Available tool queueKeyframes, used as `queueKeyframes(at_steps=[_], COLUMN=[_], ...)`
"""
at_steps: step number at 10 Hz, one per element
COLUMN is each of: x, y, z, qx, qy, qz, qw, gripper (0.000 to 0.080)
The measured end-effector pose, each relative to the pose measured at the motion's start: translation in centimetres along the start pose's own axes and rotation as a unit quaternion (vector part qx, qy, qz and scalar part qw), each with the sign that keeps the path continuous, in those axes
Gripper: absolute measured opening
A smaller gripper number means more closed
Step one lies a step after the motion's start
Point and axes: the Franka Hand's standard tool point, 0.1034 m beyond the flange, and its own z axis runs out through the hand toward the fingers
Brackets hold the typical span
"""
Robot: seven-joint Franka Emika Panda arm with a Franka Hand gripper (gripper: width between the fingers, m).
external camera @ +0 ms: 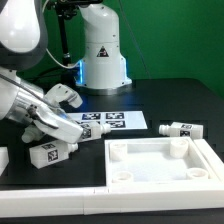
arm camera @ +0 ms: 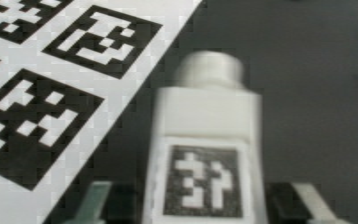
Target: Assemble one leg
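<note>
A white leg (arm camera: 208, 140) with a round end and a square tag lies on the black table between my fingers (arm camera: 101, 200). There is a dark gap on each side, and the jaws are still open and do not touch it yet. My gripper (arm camera: 202, 208) is closing on the leg. In the exterior view the gripper (external camera: 68, 130) is low at the exterior view's left, on a leg (external camera: 52, 153). A second leg (external camera: 181, 129) lies at the exterior view's right. A third shows just below the gripper.
The marker board (external camera: 108, 120) lies on the table next to the gripper and also shows in the wrist view (arm camera: 51, 80). The large white tray-like piece (external camera: 125, 172) with raised corners lies at the front right. The robot base (external camera: 100, 50) stands behind.
</note>
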Motion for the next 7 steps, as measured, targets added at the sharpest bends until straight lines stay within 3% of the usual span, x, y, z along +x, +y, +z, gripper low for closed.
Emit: queueKeyframes(at_steps=[1, 5, 6, 7], x=[-0.3, -8.5, -8.5, -8.5], y=[-0.3, -7.4, -8.6, -8.6], z=[0.1, 0.6, 0.3, 0.4], qx=[-0.003, -0.032, -0.025, -0.021], qy=[0.0, 0.03, 0.075, 0.111], qz=[-0.002, -0.066, -0.081, -0.087], qw=[1.0, 0.997, 0.994, 0.99], gripper=[0.0284, 0.0284, 0.0284, 0.0284])
